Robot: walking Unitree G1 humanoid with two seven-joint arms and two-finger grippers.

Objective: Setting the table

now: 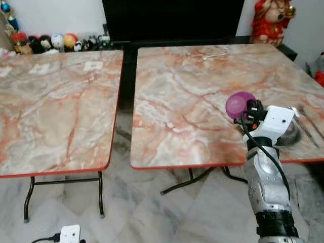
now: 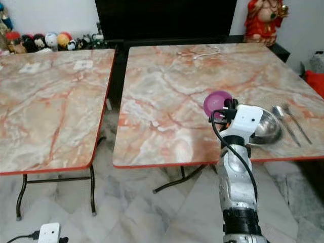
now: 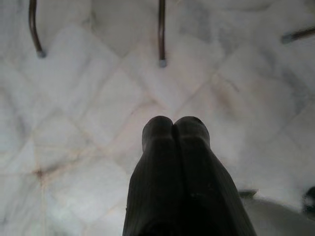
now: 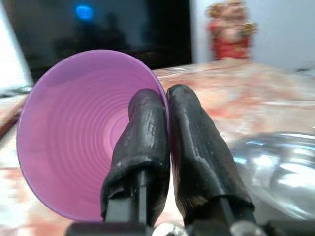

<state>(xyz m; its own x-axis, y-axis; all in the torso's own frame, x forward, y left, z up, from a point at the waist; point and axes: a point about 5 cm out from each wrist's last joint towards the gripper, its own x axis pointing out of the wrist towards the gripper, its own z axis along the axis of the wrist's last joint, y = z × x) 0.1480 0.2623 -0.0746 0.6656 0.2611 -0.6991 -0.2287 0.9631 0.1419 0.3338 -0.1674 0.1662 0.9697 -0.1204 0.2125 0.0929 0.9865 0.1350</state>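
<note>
Over the right table (image 2: 167, 101), right gripper (image 4: 165, 105) pinches purple cup (image 4: 74, 132) rim, beside steel bowl (image 2: 268, 129); left gripper (image 3: 174, 130) closed, empty, well above floor.

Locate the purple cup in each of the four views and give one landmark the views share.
Left eye view: purple cup at right of centre, over the right table, just beyond the right tool.
Right eye view: the cup right of centre, beside the steel bowl.
Left wrist view: not in it; floor tiles.
Right wrist view: the cup at left, its rim pinched.
Shared landmark: red figurine.
</note>
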